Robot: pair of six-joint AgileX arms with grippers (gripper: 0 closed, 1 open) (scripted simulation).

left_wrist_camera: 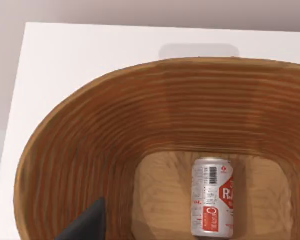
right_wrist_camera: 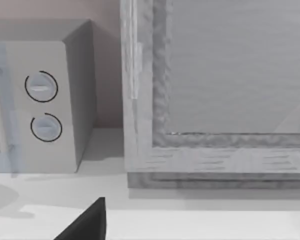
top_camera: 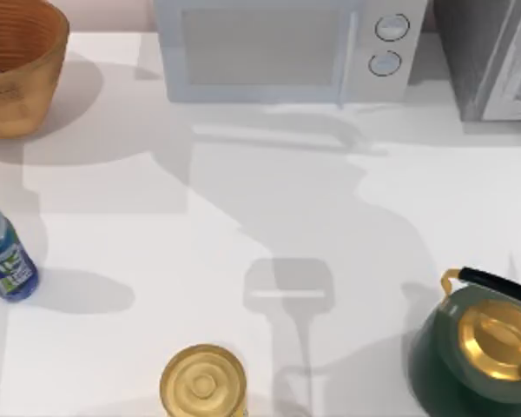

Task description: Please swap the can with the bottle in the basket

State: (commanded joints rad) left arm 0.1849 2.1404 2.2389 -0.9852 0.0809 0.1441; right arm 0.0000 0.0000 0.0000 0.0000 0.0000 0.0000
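**Can lying in the basket, bottle out on the tabletop**

Nearest the front edge of the white tabletop (top_camera: 243, 217) stands a wide all-gold round tin (top_camera: 203, 382), and off at the right front a dark green kettle (top_camera: 478, 352) with a gold lid and a black handle. Over at the left edge, about midway back, the blue bottle (top_camera: 7, 256) with its white-and-green label stands upright, well apart from the tin.

Further back, in the far left corner, sits the orange-brown woven basket (top_camera: 22, 74). The left wrist view looks down into it: the slim white can (left_wrist_camera: 212, 197) with red label marks lies on its side on the basket's floor, close under the ribbed wall.

Along the back stands a pale microwave (top_camera: 282, 48) with two round dials, and beside it at the right a grey framed cabinet (top_camera: 495, 56).

A dark part of each arm's jaws pokes into its wrist view; whether either is released or clenched I cannot tell.
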